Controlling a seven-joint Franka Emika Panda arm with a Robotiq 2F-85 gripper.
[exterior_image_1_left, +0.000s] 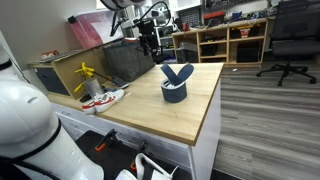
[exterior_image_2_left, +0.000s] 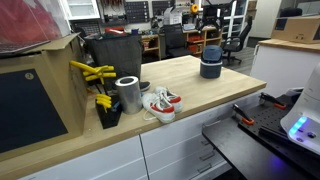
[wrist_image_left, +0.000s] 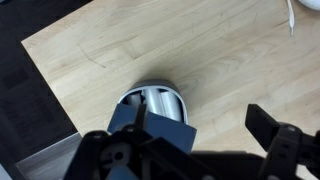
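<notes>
Nothing gripped yet, as far as I can see. My gripper (wrist_image_left: 200, 150) hangs above the cup (wrist_image_left: 155, 105), jaws spread wide & empty, no contact. The cup stands upright on the wood table (exterior_image_1_left: 150, 115) w/ a dark blue piece sticking out. It sits under one finger, not centred in the gap.

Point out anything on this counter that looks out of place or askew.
White and red sneakers lie on the wooden counter beside a metal can, odd for a worktop. In the dark cup, two blue pieces lean apart in a V. Nothing looks spilled.
</notes>
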